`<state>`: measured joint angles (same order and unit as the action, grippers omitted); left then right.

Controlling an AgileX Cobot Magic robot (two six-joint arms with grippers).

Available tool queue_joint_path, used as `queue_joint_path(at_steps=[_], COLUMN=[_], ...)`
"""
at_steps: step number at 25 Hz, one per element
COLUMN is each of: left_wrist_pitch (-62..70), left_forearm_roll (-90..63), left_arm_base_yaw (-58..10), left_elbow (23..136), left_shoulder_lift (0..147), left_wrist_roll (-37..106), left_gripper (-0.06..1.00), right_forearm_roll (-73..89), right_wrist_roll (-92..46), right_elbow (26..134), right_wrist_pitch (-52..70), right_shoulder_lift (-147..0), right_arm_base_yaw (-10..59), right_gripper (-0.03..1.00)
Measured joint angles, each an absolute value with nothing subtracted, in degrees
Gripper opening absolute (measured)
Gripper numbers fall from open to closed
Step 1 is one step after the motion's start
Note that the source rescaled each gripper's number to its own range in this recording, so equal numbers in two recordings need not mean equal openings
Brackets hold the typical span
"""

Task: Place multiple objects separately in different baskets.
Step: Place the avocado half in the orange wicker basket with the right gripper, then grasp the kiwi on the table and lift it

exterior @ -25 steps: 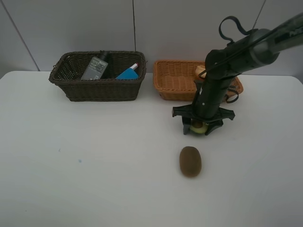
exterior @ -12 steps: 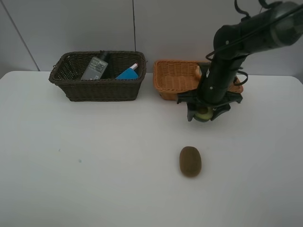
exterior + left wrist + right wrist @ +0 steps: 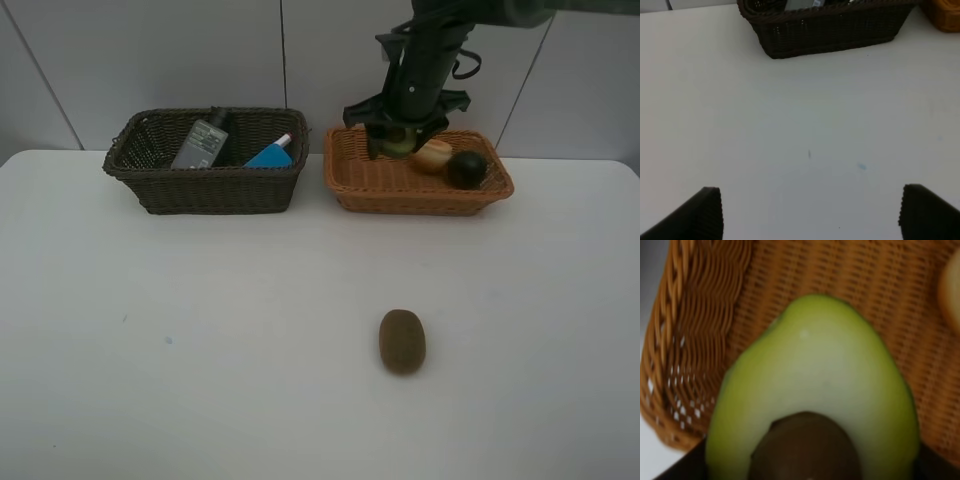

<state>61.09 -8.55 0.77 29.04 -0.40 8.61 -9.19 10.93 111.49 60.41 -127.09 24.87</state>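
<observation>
Now I'm holding the avocado half in the right end effector, clamped by its flanks; light, firm, slick. Left end effector gaping, empty.

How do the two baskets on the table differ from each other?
The dark brown basket is deeper; the light orange basket is shallower. The dark basket stands to the left, the orange one to the right. The dark basket holds a grey bottle and a blue block; the orange one holds a round yellow fruit and a dark round fruit. Both are rectangular woven wicker.
</observation>
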Motion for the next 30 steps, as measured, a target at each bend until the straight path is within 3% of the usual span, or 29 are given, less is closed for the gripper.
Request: queue_joint_path(at_steps=[2, 5, 6, 8, 19, 30], left_wrist_pitch=[61.09, 61.09, 61.09, 61.09, 61.09, 61.09], left_forearm_roll=[-8.55, -8.55, -8.55, -8.55, -8.55, -8.55], left_arm_base_yaw=[0.77, 0.77, 0.77, 0.77, 0.77, 0.77], left_elbow=[29.04, 29.04, 29.04, 29.04, 29.04, 29.04], left_shoulder_lift=[-0.40, -0.40, -0.40, -0.40, -0.40, -0.40], left_wrist_roll=[8.61, 8.61, 8.61, 8.61, 8.61, 8.61], left_gripper=[0.87, 0.87, 0.87, 0.87, 0.87, 0.87], right_forearm_roll=[-9.24, -9.48, -9.57, -9.72, -4.68, -1.25], right_wrist_roll=[10.18, 9.93, 9.93, 9.93, 7.27, 7.92], right_elbow=[115.46, 117.35, 117.55, 117.70, 115.66, 86.88], right_wrist_pitch=[61.50, 61.78, 61.86, 61.92, 69.16, 69.60], right_shoulder_lift=[-130.12, -132.58, -132.96, -133.30, -129.71, -108.28], right_arm_base_yaw=[24.87, 24.87, 24.87, 24.87, 24.87, 25.22], right_gripper=[0.29, 0.78, 0.86, 0.94, 0.96, 0.96])
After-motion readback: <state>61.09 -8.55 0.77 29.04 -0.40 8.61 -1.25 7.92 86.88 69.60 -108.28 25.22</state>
